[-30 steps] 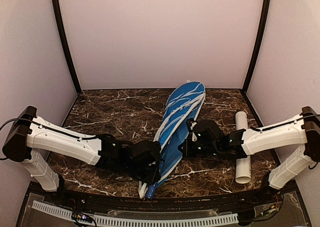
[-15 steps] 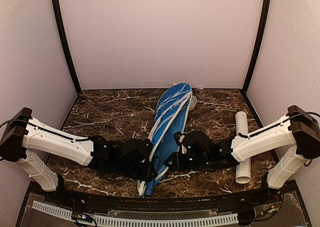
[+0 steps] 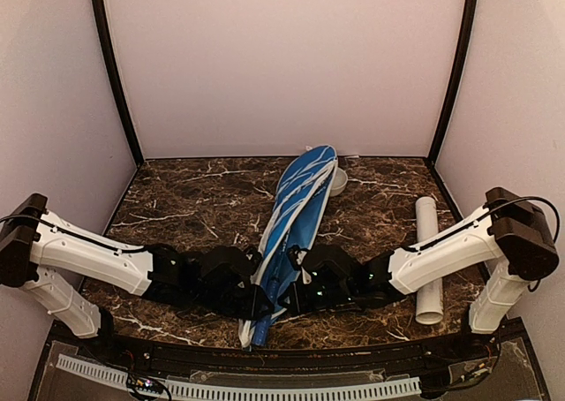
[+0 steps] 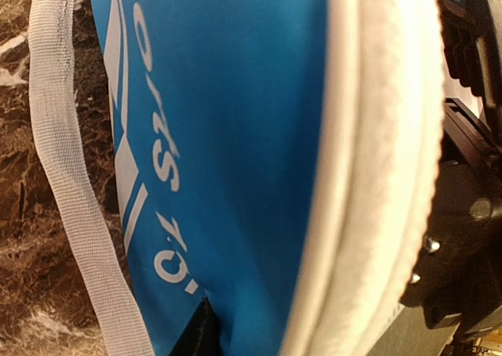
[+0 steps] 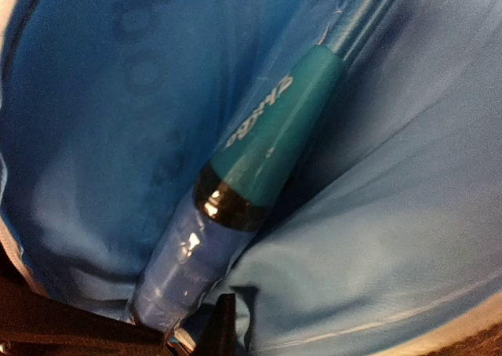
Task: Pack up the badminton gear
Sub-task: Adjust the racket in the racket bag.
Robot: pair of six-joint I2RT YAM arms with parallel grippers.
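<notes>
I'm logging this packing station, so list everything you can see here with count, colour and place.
racket cover: one, blue with white trim, lying lengthwise mid-table
racket: one visible, teal cone, black ring, blue handle, inside the cover
tube: one, white, lying at the table's right side
bowl: one, white, just right of the cover's far part
table: one, dark marbled brown
left gripper: one, black, at the cover's near end, left side; jaws hidden
right gripper: one, black, at the cover's near end, right side; jaws hidden
</notes>
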